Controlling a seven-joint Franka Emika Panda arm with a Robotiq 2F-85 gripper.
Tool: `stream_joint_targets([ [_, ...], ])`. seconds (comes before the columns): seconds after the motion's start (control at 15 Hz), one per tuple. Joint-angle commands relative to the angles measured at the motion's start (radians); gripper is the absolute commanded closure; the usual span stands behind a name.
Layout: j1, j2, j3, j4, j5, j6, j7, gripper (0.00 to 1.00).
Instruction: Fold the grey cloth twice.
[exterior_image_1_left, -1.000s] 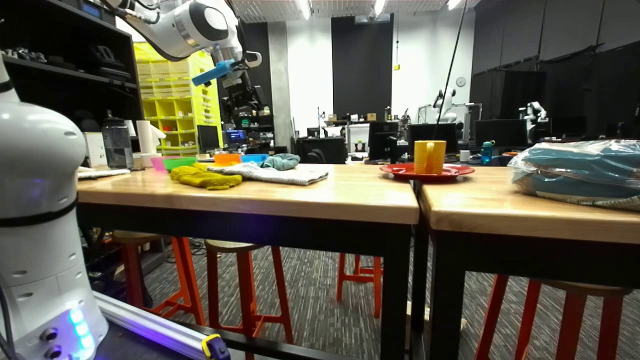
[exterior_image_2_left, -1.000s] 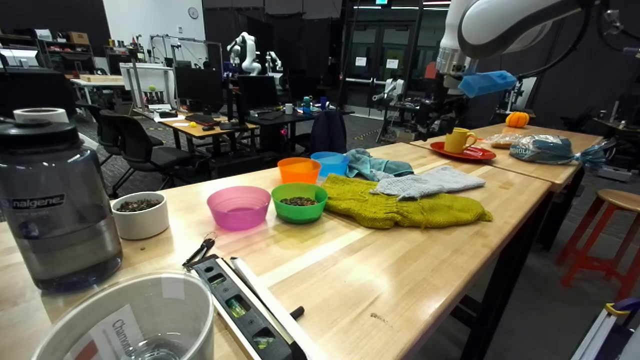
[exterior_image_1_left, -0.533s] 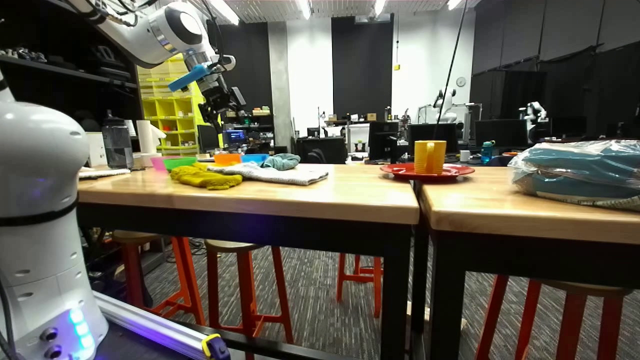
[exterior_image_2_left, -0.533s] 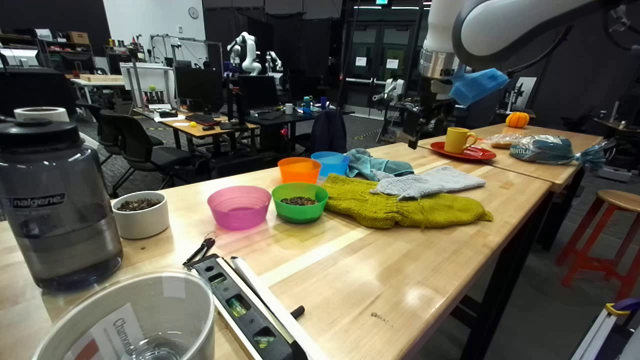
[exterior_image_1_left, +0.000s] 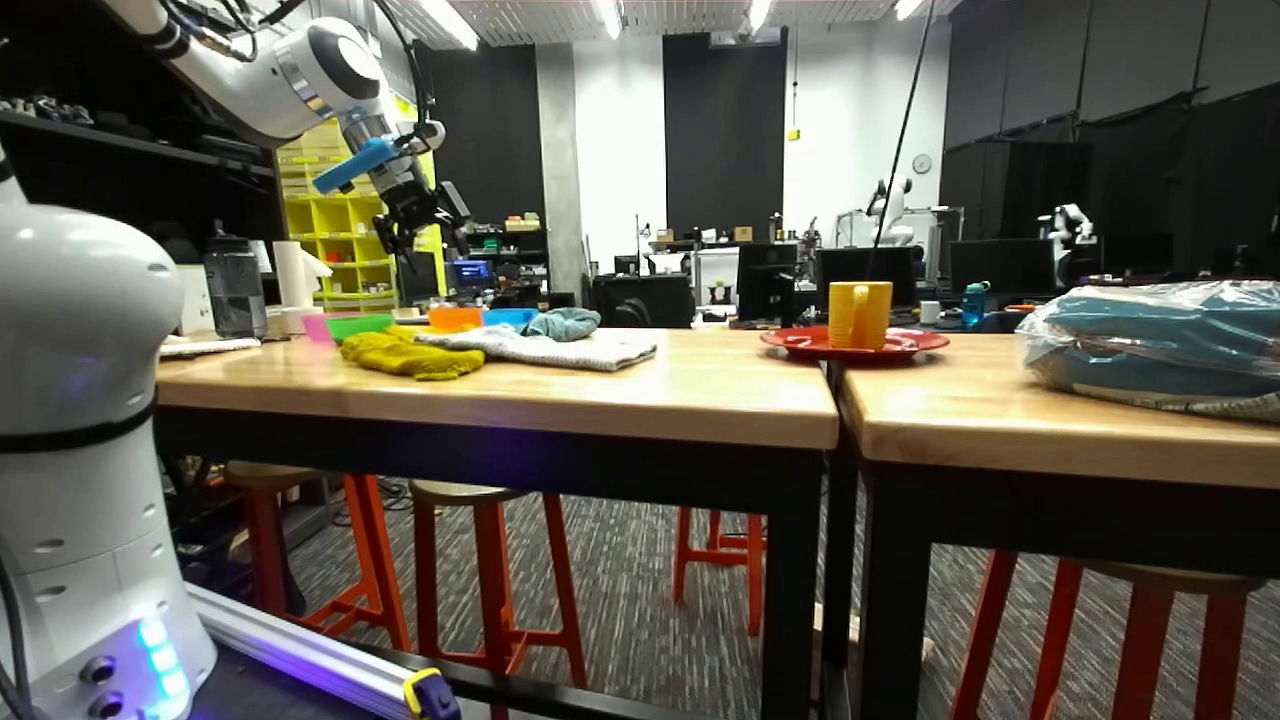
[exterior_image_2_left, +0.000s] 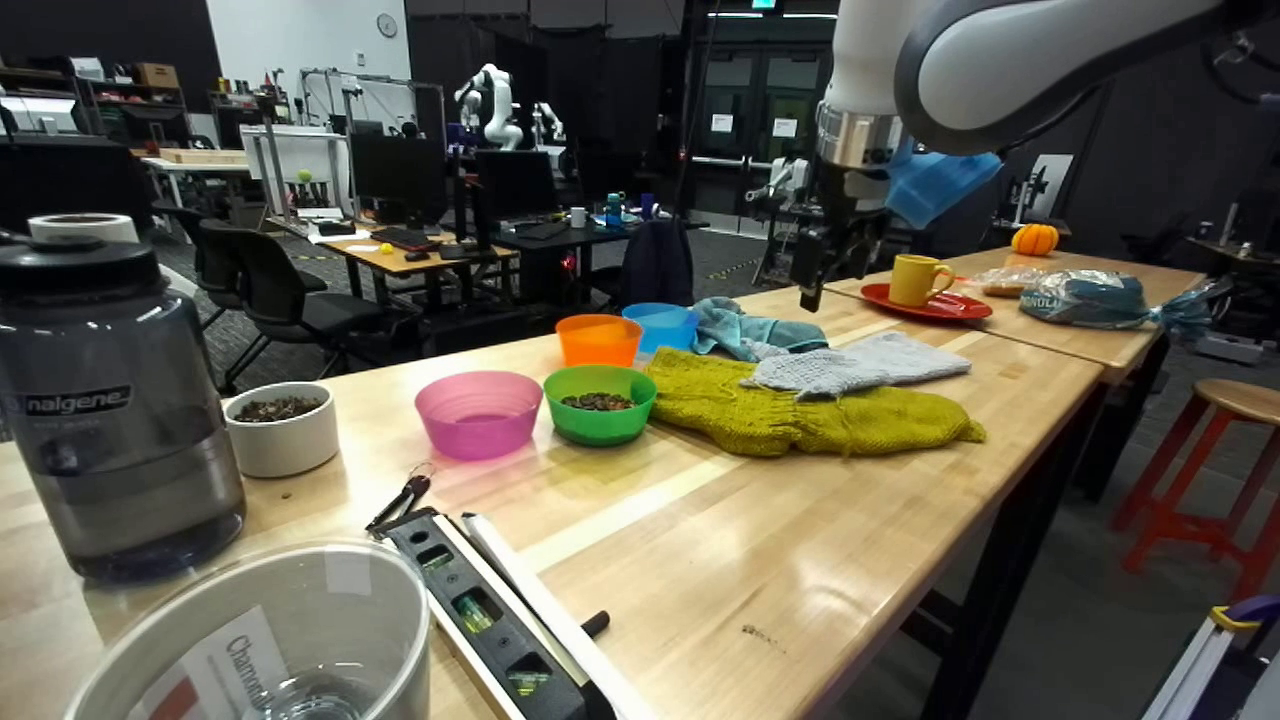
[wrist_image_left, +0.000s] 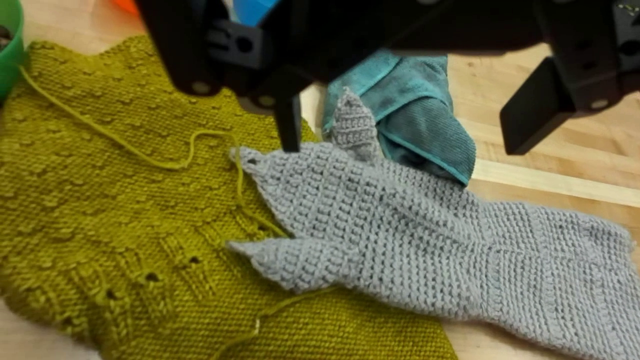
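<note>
Moved since a second ago: the gripper (wrist_image_left: 412, 120), lower in both exterior views, jaws wide apart; in the wrist view, mustard knit (wrist_image_left: 100, 200), partly under the grey cloth (wrist_image_left: 425, 250); teal cloth (wrist_image_left: 425, 125), just beside the grey; green bowl (wrist_image_left: 10, 65), cut off at left; blue bowl (wrist_image_left: 252, 9), mostly hidden by the gripper. Grey cloth, there, lying partly on the wooden table (wrist_image_left: 590, 145); pointed corners to the left, long axis slanting down to the right; far end partly cut off.
</note>
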Motion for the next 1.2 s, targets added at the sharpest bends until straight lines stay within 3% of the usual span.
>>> stream_joint_targets([
  [0.0,0.011,0.001,-0.009,0.001,-0.004,0.003,0.003,0.00],
  [0.8,0.011,0.001,-0.010,-0.001,-0.003,0.008,0.002,0.00],
  [1.13,0.007,0.064,0.011,0.032,-0.023,-0.026,0.036,0.00],
])
